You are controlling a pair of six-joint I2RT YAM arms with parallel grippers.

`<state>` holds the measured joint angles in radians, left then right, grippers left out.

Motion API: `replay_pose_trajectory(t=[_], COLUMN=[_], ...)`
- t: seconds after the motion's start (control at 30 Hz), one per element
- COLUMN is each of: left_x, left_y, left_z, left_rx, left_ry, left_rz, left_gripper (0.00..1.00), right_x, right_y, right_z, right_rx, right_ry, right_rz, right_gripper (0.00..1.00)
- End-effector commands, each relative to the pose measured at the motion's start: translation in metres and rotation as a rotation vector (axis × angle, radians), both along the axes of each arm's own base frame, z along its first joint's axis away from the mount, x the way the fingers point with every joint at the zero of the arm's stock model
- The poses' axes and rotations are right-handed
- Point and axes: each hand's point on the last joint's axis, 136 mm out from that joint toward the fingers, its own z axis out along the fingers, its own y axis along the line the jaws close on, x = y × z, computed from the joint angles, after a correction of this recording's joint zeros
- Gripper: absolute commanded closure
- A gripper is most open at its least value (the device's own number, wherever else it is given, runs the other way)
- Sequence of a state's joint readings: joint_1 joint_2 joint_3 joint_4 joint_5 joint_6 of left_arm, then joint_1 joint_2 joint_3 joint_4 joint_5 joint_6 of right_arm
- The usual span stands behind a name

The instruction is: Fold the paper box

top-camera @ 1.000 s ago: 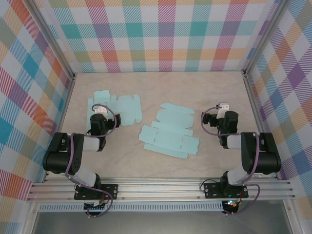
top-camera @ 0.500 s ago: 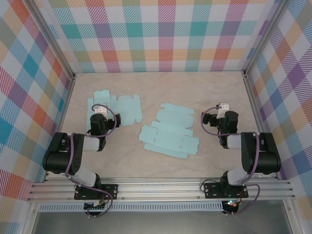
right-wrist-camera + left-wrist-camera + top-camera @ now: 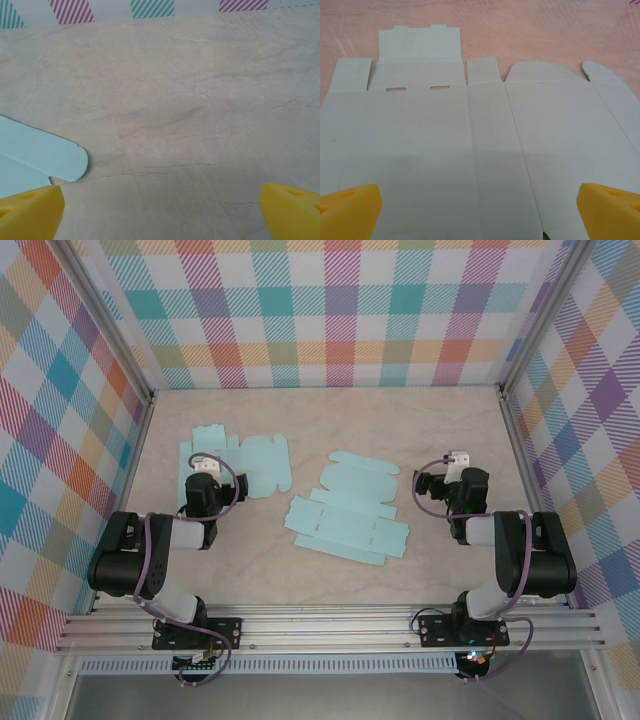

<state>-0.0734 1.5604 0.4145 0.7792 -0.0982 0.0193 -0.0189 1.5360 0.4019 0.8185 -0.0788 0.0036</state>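
Top external: no motion since a second ago, left end effector (image 3: 204, 462) and right end effector (image 3: 458, 458) both spread wide and empty, centre paper box blank (image 3: 348, 512) flat, folding not started.

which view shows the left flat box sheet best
Left wrist: the left sheet lies close up, its creases, flaps and two slots clear. Top external shows it small, its near part under the left arm. Right wrist catches a rounded flap of the middle sheet.
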Motion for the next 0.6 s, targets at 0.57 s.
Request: replay_pose_trajectory(t=[0.57], left_x=[-0.049], left_y=[-0.021], left_z=[0.093], left_rx=[-0.311], left_ry=[-0.015], left_rz=[0.114], left_gripper=[0.00], right_x=[-0.053], right_y=[-0.039], right_z=[0.071], right_rx=[0.130], right_ry=[0.168], right_rz=[-0.336], right_gripper=[0.00])
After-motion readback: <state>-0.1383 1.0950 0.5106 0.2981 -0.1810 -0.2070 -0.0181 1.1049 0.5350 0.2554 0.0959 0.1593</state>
